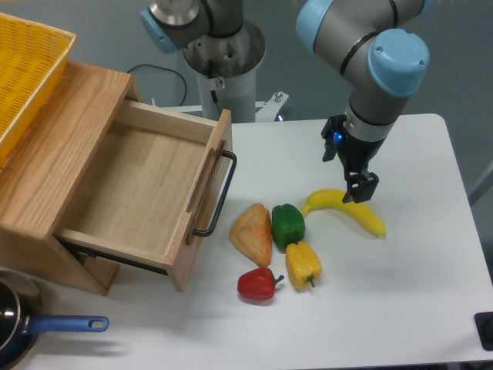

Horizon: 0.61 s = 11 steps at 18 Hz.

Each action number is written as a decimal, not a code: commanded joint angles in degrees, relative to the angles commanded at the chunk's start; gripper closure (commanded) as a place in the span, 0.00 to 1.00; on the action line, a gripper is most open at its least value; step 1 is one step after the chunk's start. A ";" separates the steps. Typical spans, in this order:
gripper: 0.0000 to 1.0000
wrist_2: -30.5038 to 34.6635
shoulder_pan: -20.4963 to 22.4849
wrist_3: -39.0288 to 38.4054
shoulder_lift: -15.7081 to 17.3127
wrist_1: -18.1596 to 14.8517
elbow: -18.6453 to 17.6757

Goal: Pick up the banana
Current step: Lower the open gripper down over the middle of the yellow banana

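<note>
white table (431,308) — wooden drawer unit (69,154) (drawer open) | grey wall (100,38)

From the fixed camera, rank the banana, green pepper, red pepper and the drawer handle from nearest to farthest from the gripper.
1. banana: roughly under the gripper.
2. green pepper: image-left of the banana.
3. red pepper: lower left, toward the table's front.
4. drawer handle: farthest image-left, on the open drawer's front.

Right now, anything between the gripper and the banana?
Nothing shows between them in the camera view. The gripper hangs at the banana in the image, fingertips over its middle; contact or height above it can't be judged.
</note>
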 joint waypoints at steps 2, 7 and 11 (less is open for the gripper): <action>0.00 0.00 0.00 0.17 0.00 0.17 -0.17; 0.00 2.01 -0.44 -0.09 -1.05 0.53 -0.44; 0.00 6.23 -1.58 -0.88 -1.58 3.50 -1.40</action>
